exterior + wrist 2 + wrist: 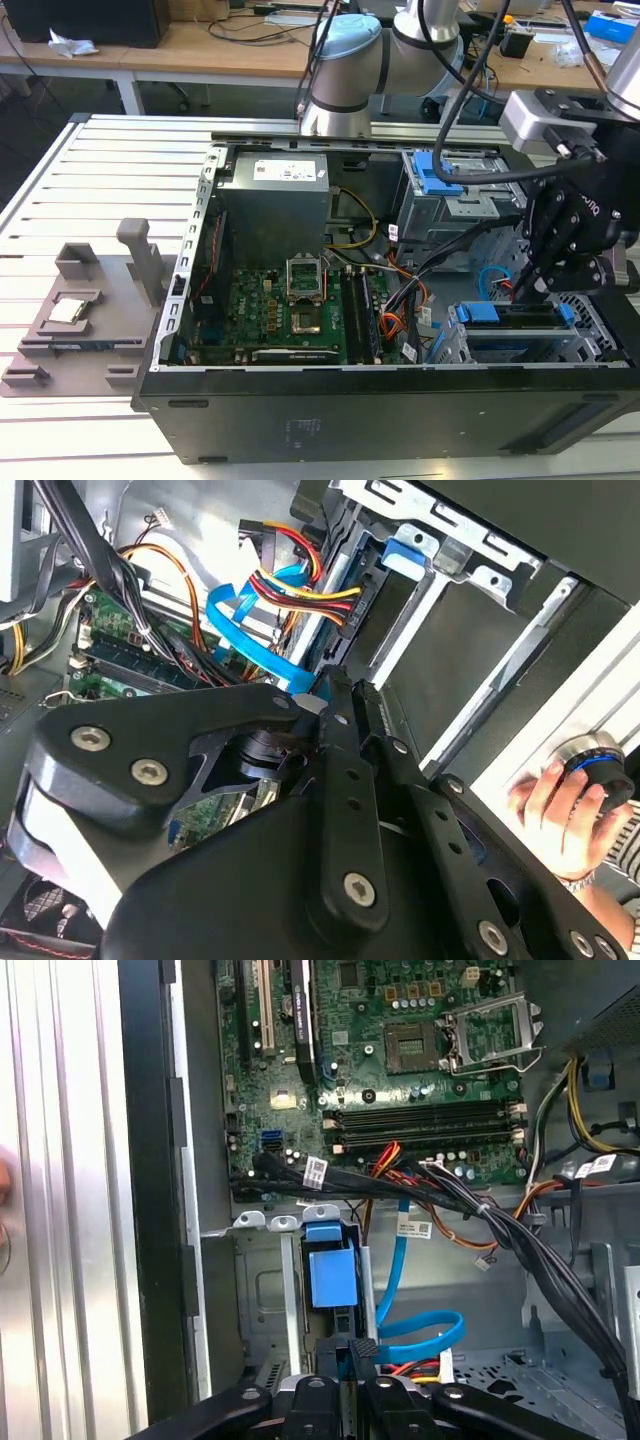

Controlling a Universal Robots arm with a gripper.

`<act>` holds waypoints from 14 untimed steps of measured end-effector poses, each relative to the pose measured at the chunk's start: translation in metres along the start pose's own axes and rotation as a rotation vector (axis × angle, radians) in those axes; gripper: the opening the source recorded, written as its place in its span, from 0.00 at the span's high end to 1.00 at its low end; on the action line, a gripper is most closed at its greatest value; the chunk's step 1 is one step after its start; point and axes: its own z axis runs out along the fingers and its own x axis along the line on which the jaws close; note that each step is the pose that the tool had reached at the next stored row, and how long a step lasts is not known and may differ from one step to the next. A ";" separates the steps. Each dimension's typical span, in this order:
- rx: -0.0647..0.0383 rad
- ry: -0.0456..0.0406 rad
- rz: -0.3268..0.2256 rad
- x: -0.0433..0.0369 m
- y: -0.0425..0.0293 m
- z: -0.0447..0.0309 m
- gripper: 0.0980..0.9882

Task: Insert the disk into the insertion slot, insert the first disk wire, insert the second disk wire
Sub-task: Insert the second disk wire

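Disk seated in its bay; gripper at the wire plugs.

The disk [331, 1278] sits in the slot [262, 1295]. The gripper [350, 1355], jaws closed, holds the end of the blue cable beside the red-orange wire bundle [300, 590]. Press the plug square, without tilting.

Bright blue on the disk [331, 1278] carrier, sitting against the dull grey of the insertion slot [262, 1295]. The second disk wire [420, 1332] curls light blue; the first disk wire [300, 592] runs red, orange, yellow and black. Green motherboard [400, 1070], matte black gripper [352, 1392], silver ribbed table [110, 180].
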 end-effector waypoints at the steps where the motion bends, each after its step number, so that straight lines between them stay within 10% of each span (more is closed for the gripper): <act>1: 0.000 -0.0002 0.000 0.0000 -0.0001 0.0002 0.93; 3: -0.002 -0.0201 -0.001 0.0000 -0.0003 0.0003 0.93; 5: -0.007 -0.0742 -0.004 0.0011 -0.0007 0.0004 0.93; 6: -0.008 -0.0823 -0.004 0.0026 -0.0014 0.0010 0.93; 14: -0.008 -0.0836 -0.004 0.0053 -0.0084 0.0102 0.93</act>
